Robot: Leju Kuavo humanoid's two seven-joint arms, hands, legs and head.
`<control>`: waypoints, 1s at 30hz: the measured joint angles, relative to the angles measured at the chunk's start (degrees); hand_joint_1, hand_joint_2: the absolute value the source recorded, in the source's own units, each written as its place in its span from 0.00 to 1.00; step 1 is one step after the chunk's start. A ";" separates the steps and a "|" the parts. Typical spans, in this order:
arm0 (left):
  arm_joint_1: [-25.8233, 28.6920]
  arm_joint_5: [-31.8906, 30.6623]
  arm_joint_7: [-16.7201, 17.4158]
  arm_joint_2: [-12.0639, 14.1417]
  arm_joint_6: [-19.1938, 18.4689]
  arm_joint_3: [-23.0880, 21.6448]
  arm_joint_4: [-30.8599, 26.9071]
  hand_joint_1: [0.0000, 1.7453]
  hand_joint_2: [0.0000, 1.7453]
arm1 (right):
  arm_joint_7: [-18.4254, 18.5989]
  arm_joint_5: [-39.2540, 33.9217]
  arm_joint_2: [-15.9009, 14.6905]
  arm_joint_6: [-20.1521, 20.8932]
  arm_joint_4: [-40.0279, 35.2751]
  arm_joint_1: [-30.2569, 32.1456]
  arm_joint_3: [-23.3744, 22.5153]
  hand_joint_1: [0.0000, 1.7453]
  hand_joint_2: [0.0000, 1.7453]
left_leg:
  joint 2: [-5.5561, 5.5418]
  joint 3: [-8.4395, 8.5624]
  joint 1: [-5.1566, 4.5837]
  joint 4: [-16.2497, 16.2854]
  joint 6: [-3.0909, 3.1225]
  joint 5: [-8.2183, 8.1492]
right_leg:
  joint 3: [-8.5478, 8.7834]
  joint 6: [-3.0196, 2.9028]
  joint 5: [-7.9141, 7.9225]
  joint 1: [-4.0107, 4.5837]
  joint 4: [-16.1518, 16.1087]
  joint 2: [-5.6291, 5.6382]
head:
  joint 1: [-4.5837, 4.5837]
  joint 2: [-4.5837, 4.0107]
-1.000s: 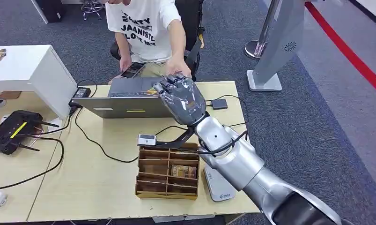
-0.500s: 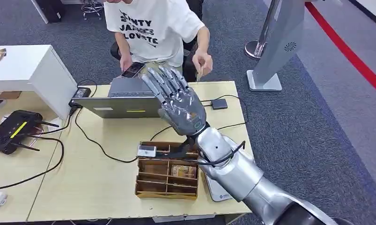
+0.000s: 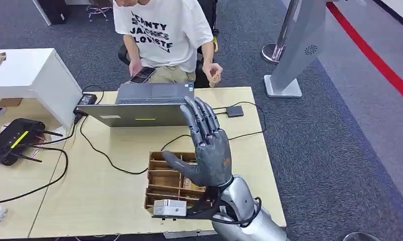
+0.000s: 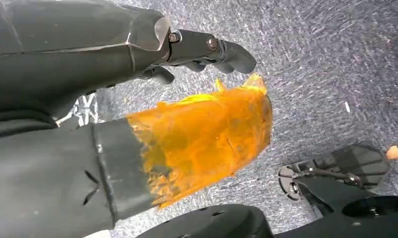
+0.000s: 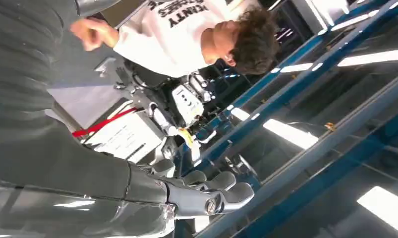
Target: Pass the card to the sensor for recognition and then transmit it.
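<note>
While the right hand (image 3: 209, 150) stands empty with fingers spread above the wooden organizer (image 3: 161, 187), and the person (image 3: 164, 35) holds the card (image 3: 215, 79), it should lower gently.

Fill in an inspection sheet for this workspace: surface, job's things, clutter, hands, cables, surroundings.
Surface: pale wooden table, bare at the near left.
Job's things: small tan card in a person's hand, beyond the table's far edge; compartment tray below the raised robot hand; small black box, possibly the sensor.
Clutter: laptop; black router.
Hands: right hand raised, fingers apart, holding nothing; left hand hangs over the floor, grasp unclear.
Cables: black cables across the table, one reaching the black box.
Surroundings: grey carpet, red barrier belt, grey stand, white cabinet.
</note>
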 joint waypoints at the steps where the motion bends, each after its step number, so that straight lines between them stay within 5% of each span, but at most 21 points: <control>1: 0.04 0.09 0.00 0.00 0.02 0.16 0.00 0.00 0.00 | -0.04 -0.09 0.00 0.00 -0.59 0.61 0.04 0.00 1.00 | 0.00 0.00 0.00 0.00 0.00 0.00 | 0.01 0.00 0.00 0.00 0.00 -0.01 | -0.02 0.00; 2: 0.05 0.17 0.00 0.00 0.07 0.33 0.00 0.00 0.00 | -0.24 -0.79 0.00 0.09 -1.07 1.04 0.07 0.00 0.00 | -0.01 0.00 0.00 0.00 0.00 0.00 | 0.01 0.00 0.00 0.00 0.00 -0.03 | 0.00 0.00; 4: 0.13 0.63 0.00 0.00 0.46 0.68 0.00 0.00 0.00 | -1.33 -3.73 -0.02 0.76 -1.77 2.18 0.09 0.00 0.00 | -0.02 0.00 0.00 0.00 0.00 0.00 | 0.02 0.00 0.00 0.01 0.00 -0.03 | 0.00 0.00; 5: 0.19 0.79 0.00 0.00 0.55 0.88 0.00 0.00 0.00 | -1.84 -5.12 -0.09 1.31 -2.07 2.90 0.09 0.00 1.00 | -0.01 0.00 0.00 0.00 0.00 0.00 | 0.02 0.00 0.00 0.01 0.00 -0.03 | -0.02 0.00; 19: 0.94 1.27 -0.13 0.04 0.85 2.60 0.00 0.00 0.00 | -3.54 -6.77 -1.62 4.33 -2.40 7.14 0.42 0.00 1.00 | -0.01 0.00 0.00 0.00 0.00 0.00 | 0.03 0.00 0.00 0.00 0.00 -0.02 | 0.00 0.00; 30: 0.97 1.25 -0.35 0.07 0.85 3.43 0.00 0.00 0.00 | -0.48 -2.75 -2.27 6.31 -0.98 7.19 0.72 0.00 1.00 | -0.01 -0.01 0.00 0.00 0.00 0.00 | 0.03 0.00 0.00 0.00 0.00 -0.02 | 0.00 0.00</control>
